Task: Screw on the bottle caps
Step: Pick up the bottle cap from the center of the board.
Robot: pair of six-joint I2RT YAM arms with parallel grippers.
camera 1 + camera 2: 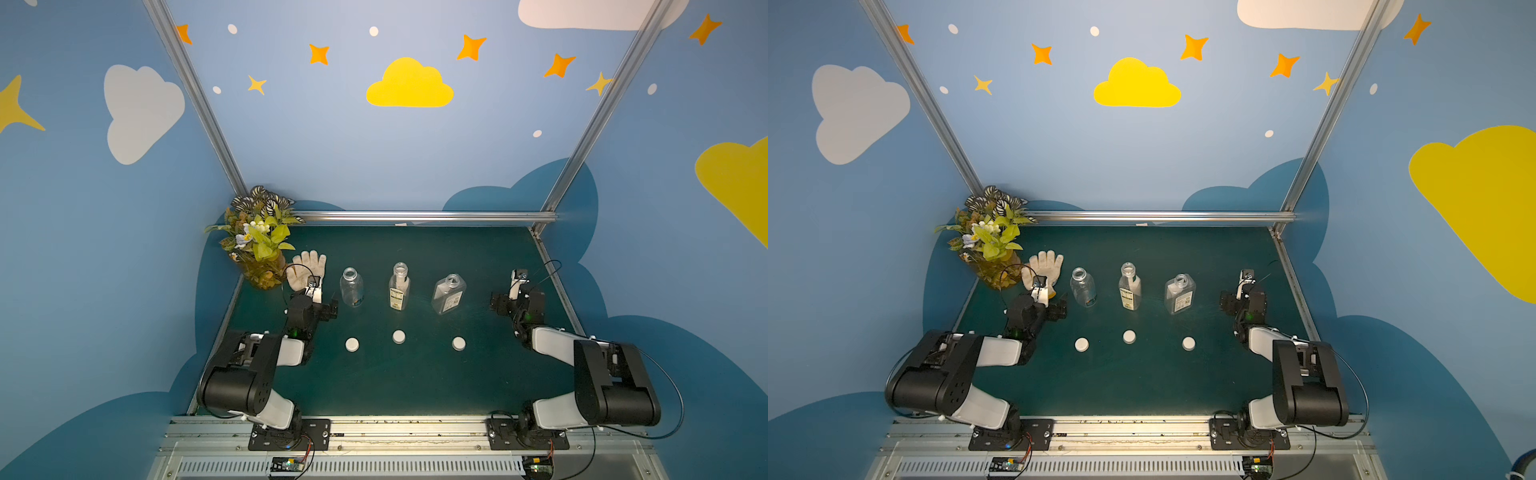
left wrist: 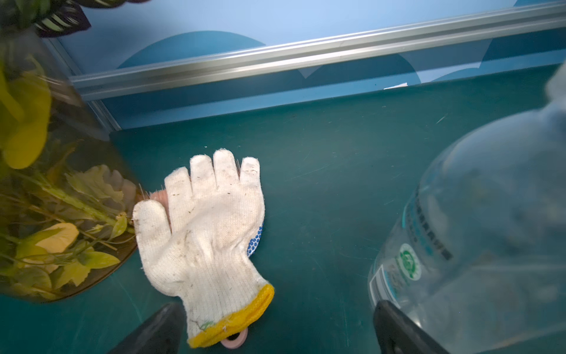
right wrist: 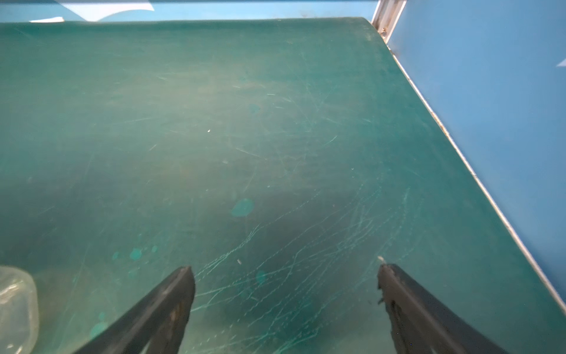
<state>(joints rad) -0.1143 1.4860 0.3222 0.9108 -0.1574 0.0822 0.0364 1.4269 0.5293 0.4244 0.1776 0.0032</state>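
1. Table (image 1: 415, 386): a dark green, scratched top inside a blue booth painted with clouds and stars.
2. Bottles: the round bottle (image 1: 352, 287), the slim bottle (image 1: 399, 287) and the flat-sided bottle (image 1: 448, 294) stand upright in a row across the middle of the table. They are spaced apart, and each neck is open with no cap on it. The slim and flat-sided ones carry labels.
3. Caps: the left cap (image 1: 352, 344), the middle cap (image 1: 399, 336) and the right cap (image 1: 459, 343) lie flat on the table in a nearer row. One lies in front of each bottle, and none touches a bottle.
4. Left gripper (image 2: 278, 306): the jaws are spread wide and hold nothing. It sits low over the cuff end of the glove (image 2: 208, 233), just beside the round bottle. In the wrist view one finger (image 2: 398, 331) overlaps that bottle, but whether they touch cannot be told.
5. Right gripper (image 3: 284, 268): the jaws are spread wide and empty, above bare table near its right edge. A corner of the flat-sided bottle shows beside it in the wrist view.
6. Other items: the white knitted glove, with a yellow cuff, lies flat. To the left of it, in the far left corner, stands a potted plant (image 1: 259, 239).
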